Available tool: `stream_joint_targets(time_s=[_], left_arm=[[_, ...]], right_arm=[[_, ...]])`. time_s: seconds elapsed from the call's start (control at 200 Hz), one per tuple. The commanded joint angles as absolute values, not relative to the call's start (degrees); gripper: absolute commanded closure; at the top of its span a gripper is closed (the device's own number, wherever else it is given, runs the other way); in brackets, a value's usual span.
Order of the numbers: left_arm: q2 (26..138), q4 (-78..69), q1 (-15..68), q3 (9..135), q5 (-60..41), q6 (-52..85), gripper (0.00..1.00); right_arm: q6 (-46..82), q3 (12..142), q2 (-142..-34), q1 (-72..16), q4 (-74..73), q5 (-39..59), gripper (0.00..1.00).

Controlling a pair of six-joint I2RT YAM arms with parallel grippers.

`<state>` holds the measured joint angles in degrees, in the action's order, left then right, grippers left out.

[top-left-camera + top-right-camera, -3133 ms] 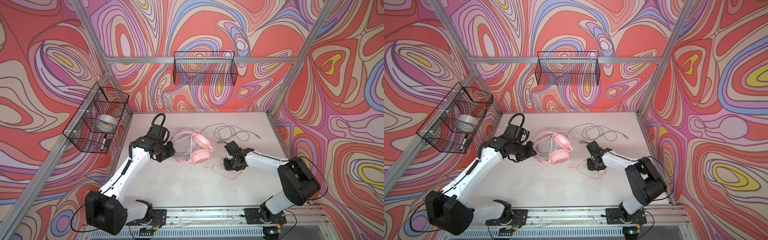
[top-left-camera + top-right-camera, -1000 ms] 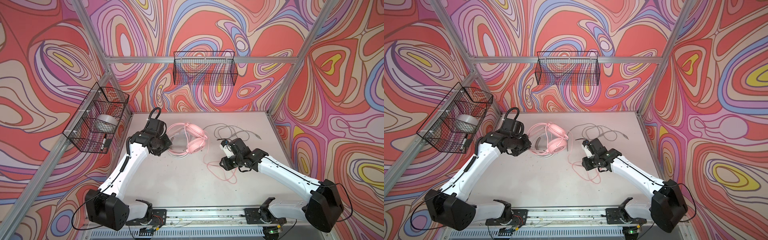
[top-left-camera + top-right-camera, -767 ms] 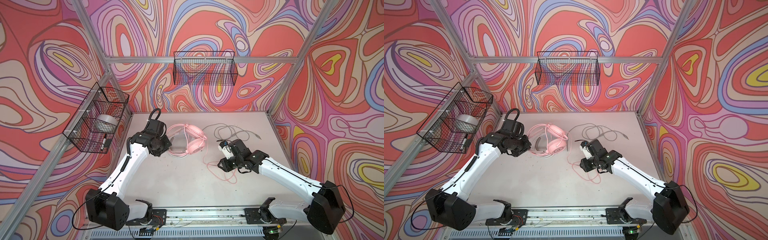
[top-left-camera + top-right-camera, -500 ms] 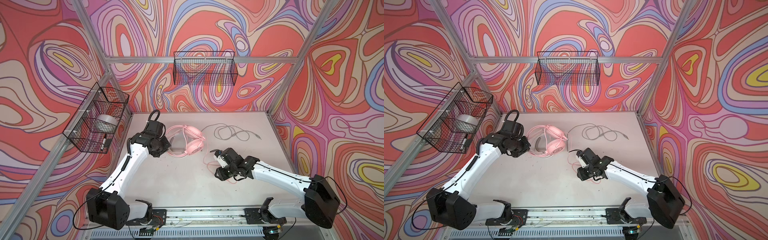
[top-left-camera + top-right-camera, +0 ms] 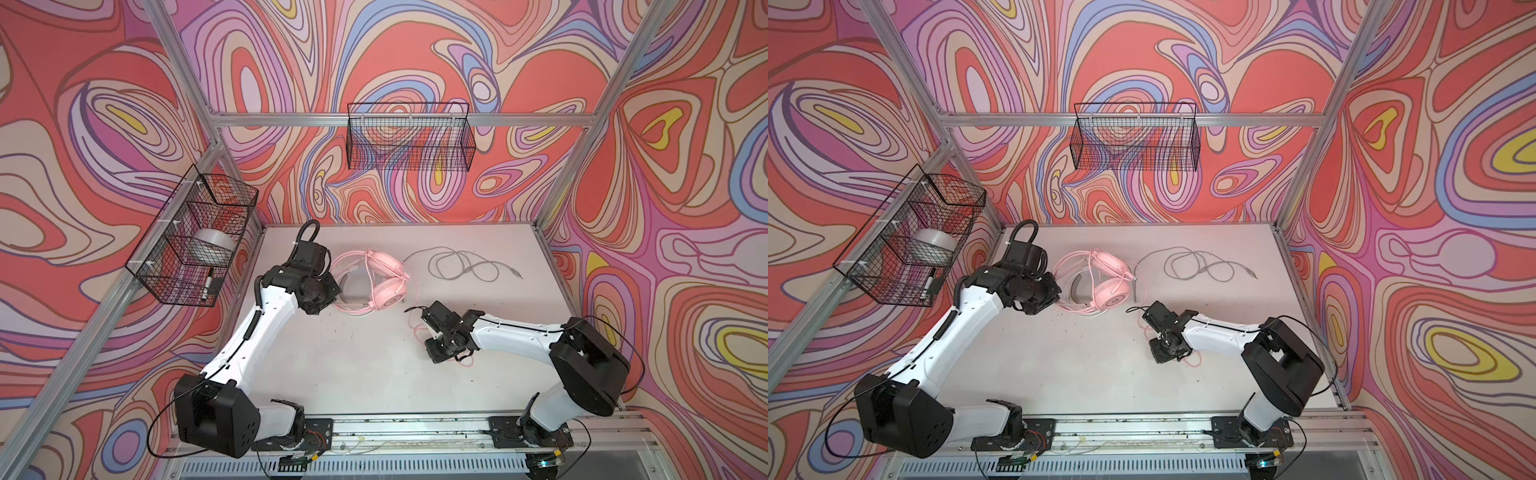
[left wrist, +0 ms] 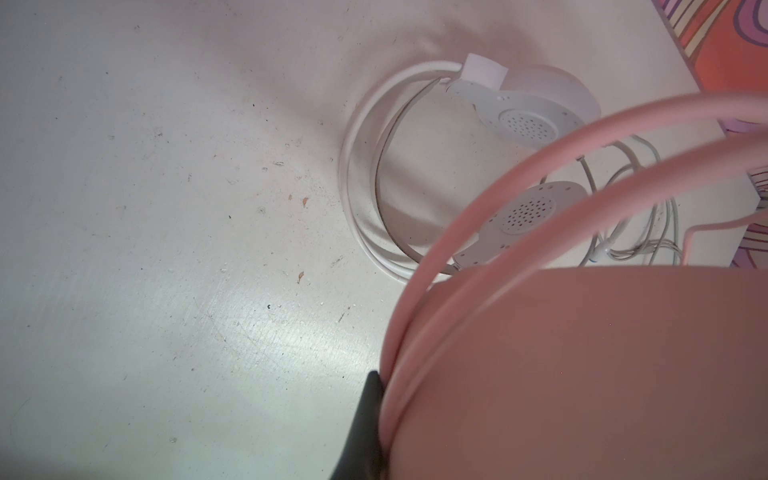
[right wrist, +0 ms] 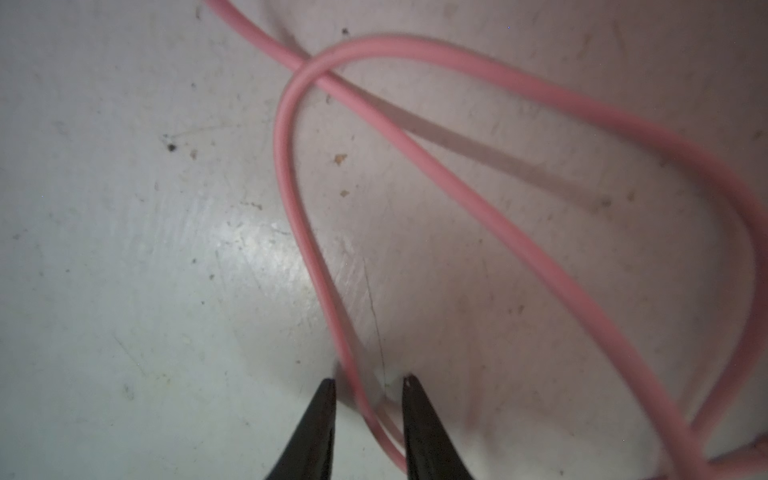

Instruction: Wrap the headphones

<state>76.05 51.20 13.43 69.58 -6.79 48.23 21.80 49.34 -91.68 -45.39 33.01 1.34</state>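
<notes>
The pale pink headphones hang tilted at the back middle of the table in both top views. My left gripper is shut on their headband. One black finger shows beside the band and the other is hidden behind it. The white headphones lie flat on the table below, partly hidden under the pink ones. The pink cable trails forward in loops. My right gripper points down at the table, open, with a strand of the pink cable running between its fingers.
The grey-white cable lies in loose loops at the back right of the table. A wire basket on the left wall holds a tape roll and a marker. Another wire basket hangs on the back wall.
My right gripper has moved left and toward the front edge, down over the pink cable loops. The left gripper has shifted the pink headphones a little to the left and back.
</notes>
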Motion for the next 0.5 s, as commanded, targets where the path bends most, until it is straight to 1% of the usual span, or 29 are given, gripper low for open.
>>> stream_joint_targets(time_s=[0.0, 0.135, 0.215, 0.285, 0.381, 0.496], left_arm=[[75.77, 48.73, 12.74, 69.52, -7.64, 48.79, 1.0], [75.75, 48.69, 12.66, 69.45, -7.55, 48.78, 1.0], [75.76, 48.71, 12.57, 69.49, -7.45, 48.85, 1.0], [75.67, 48.69, 12.48, 69.51, -7.3, 48.97, 1.0], [75.59, 48.78, 12.4, 69.52, -6.88, 49.05, 1.0], [75.58, 48.92, 12.31, 69.57, -6.21, 49.3, 1.0]], right_arm=[[21.31, 50.69, -93.13, -45.92, 34.17, 0.24, 0.75], [19.62, 50.89, -94.51, -46.82, 35.58, 1.42, 0.82], [19.04, 50.8, -95.07, -47.43, 35.79, 1.93, 0.9], [18.45, 50.64, -94.86, -47.76, 35.73, 2.71, 1.0], [16.97, 50.07, -91.8, -47.9, 34.95, 4.18, 1.0], [13.65, 49.35, -84.06, -47.9, 33.36, 7.87, 1.0]])
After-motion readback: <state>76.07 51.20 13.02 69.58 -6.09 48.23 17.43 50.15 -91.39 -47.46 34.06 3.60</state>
